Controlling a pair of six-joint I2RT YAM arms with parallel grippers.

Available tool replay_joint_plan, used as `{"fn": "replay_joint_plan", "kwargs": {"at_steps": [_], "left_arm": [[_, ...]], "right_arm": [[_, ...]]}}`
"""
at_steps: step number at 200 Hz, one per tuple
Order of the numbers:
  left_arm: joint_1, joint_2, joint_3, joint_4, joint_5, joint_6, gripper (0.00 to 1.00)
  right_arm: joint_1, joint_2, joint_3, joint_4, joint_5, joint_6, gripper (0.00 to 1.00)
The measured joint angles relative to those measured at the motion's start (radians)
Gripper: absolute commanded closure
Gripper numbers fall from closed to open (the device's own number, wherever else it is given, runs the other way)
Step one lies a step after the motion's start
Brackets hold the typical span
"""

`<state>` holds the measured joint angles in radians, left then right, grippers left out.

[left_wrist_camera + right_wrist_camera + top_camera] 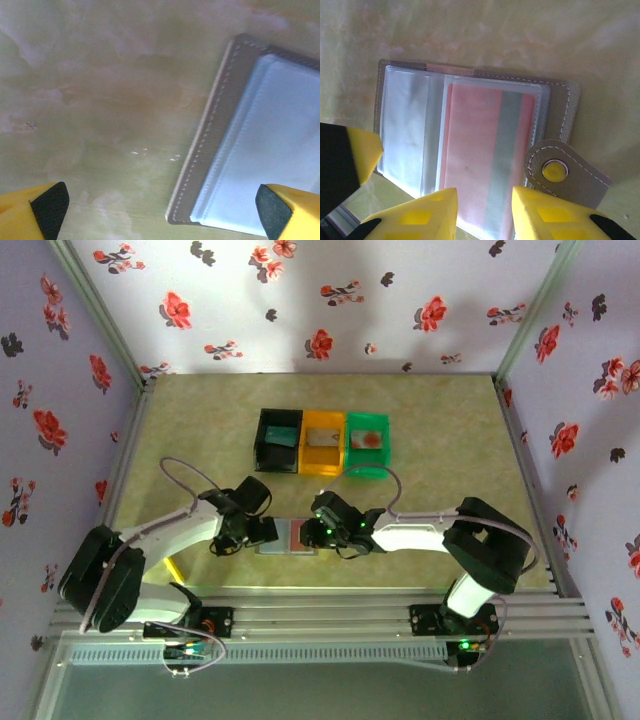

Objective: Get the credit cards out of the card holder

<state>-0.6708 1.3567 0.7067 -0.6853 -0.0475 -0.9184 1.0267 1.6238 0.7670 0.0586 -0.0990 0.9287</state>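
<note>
We've got one card holder [274, 538] lying open and face up on the bench [200, 440], near the front edge, right between the two arms. Its long axis runs left to right. Its two panels sit side by side, and its tab [565, 172] with the round snap sticks out at the right end.

In the right wrist view we count one red card [475, 165] with a grey stripe, tucked in the right clear sleeve. The left sleeve looks bare.

The right pincer [485, 196] is over the near edge of that sleeve, its fingers drawn in but with a gap between them. We can't tell whether they grip anything.

The left pincer [160, 207] is spread wide. One pad [272, 210] is over the holder's left panel and the other is over bare bench.

Further out there's open bench, then three bins in a touching row. The black bin [262, 445] has a blue-grey card [281, 438], the orange bin [322, 462] a greyish card [321, 438], and the green bin [368, 464] a pale card with a reddish mark [368, 438]. That's one card in each. Wide bench margins lie left and right of the holder.
</note>
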Motion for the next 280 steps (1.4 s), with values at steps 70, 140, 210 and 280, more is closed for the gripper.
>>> {"fn": "replay_joint_plan", "kwargs": {"at_steps": [70,140,210,280], "left_arm": [[-0.006,0.045,-0.017,0.016,0.015,0.0,0.0],[-0.019,0.062,-0.008,0.015,0.01,-0.005,0.0],[-0.029,0.078,0.005,0.013,0.006,-0.008,0.0],[-0.032,0.085,0.007,0.014,0.006,-0.008,0.0]], "right_arm": [[0.001,0.0,0.01,0.0,0.028,0.0,0.65],[0.002,0.011,0.01,-0.003,0.054,0.0,0.65],[0.002,0.037,0.01,-0.003,0.056,0.0,0.65],[0.002,0.041,0.01,-0.002,0.059,0.0,0.67]]}}
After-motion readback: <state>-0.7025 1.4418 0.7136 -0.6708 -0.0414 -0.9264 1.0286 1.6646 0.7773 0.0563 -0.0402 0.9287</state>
